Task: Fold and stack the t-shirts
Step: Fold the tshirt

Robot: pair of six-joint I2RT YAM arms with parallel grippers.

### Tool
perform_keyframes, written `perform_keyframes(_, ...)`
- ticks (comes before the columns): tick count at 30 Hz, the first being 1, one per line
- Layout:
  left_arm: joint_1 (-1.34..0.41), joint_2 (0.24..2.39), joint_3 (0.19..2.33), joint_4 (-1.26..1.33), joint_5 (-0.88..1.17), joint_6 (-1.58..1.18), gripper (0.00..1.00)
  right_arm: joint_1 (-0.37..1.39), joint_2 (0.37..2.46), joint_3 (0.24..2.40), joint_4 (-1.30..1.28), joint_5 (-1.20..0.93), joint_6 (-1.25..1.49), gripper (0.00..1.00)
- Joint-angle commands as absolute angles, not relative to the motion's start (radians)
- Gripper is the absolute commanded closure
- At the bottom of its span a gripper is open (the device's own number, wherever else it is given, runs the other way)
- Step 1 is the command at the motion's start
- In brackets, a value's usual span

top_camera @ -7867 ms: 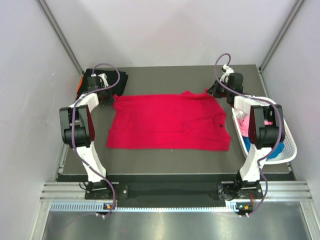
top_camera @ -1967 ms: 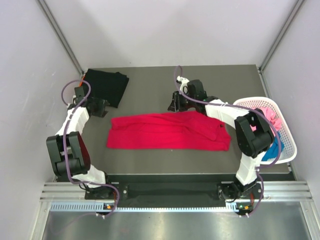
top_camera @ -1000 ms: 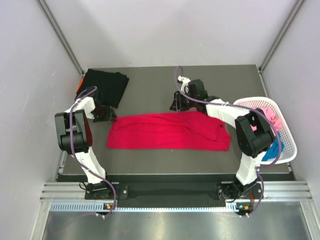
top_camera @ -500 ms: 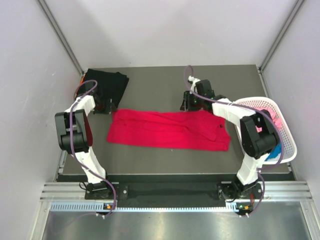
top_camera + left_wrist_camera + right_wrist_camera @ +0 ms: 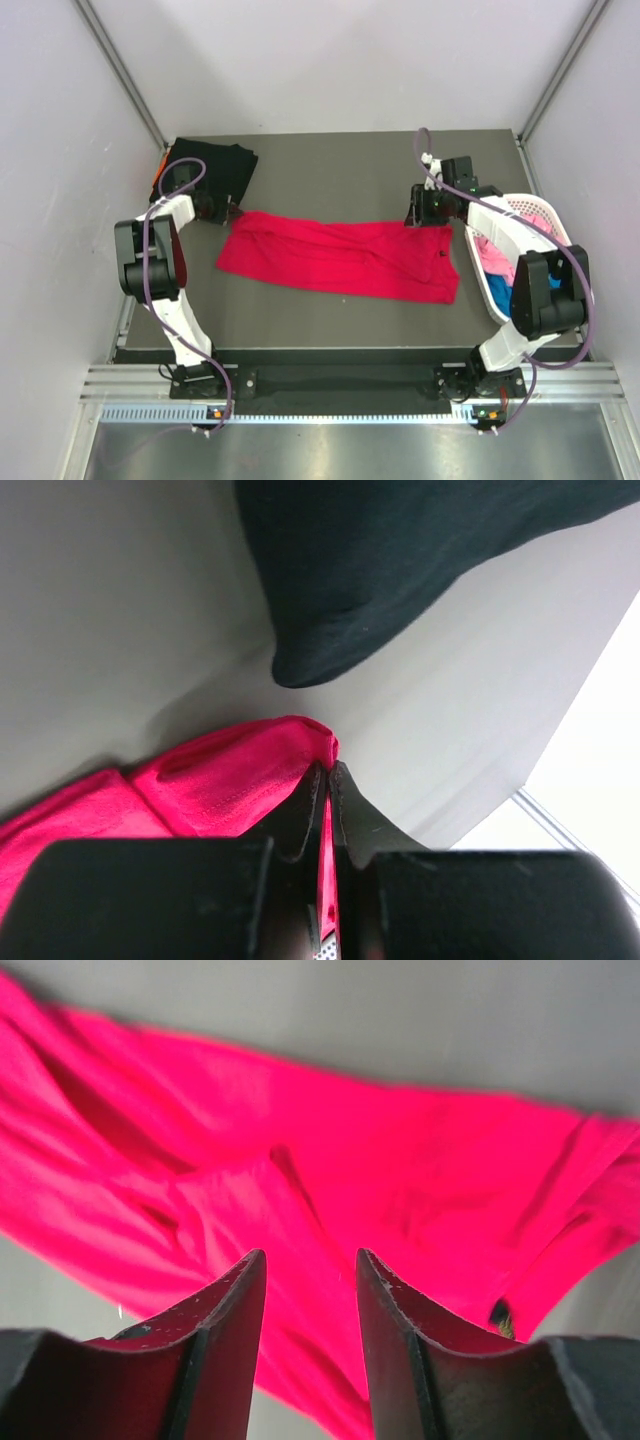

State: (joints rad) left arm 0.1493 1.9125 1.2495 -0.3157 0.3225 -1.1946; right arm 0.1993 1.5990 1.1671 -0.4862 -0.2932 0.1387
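Observation:
The red t-shirt (image 5: 340, 257) lies folded lengthwise as a long band across the middle of the table. My left gripper (image 5: 228, 212) is shut on its far left corner, and the pinched red cloth (image 5: 230, 780) shows between my fingers in the left wrist view. My right gripper (image 5: 424, 216) is open just above the shirt's far right corner, with the red cloth (image 5: 330, 1190) spread below it and nothing in it. A folded black t-shirt (image 5: 212, 170) lies at the far left corner, and its edge (image 5: 400, 570) shows in the left wrist view.
A white lattice basket (image 5: 572, 292) stands at the right edge with pink cloth (image 5: 492, 256) and blue cloth (image 5: 500, 296) in it. An orange bit (image 5: 160, 172) shows under the black shirt. Grey walls close in the table on three sides.
The far half of the red shirt has been folded forward into a band. The left gripper then pulled the left corner toward the back, and the right slid to the right end.

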Motion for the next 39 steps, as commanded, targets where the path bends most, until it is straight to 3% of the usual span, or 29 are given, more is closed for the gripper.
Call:
perform_keyframes(1,0.152,1.922,1.253,-0.279,0.339,-1.155,0.92,0.204,1.588,1.161,-0.546,-0.347,0.077,0.58)
perform_keyframes(15,0.152,1.919,1.341,-0.31,0.316,-1.037,0.86,0.21,1.706,1.16,-0.588,-0.408,-0.052,0.53)
perform_keyframes(17,0.153,1.91,1.358,-0.33,0.286,-0.988,0.79,0.221,1.687,1.141,-0.54,-0.408,-0.017,0.53)
perform_keyframes(19,0.152,1.899,1.377,-0.363,0.262,-0.939,0.52,0.222,1.672,1.134,-0.52,-0.416,-0.006,0.53)
perform_keyframes(25,0.155,1.839,1.442,-0.57,0.069,-0.767,0.53,0.236,1.66,1.157,-0.514,-0.436,0.028,0.54)
perform_keyframes(29,0.161,1.706,1.361,-0.646,-0.107,-0.721,0.57,0.235,1.641,1.147,-0.496,-0.448,0.04,0.54)
perform_keyframes(39,0.17,1.503,0.968,-0.522,0.046,-0.762,0.57,0.235,1.609,1.132,-0.449,-0.495,0.057,0.54)
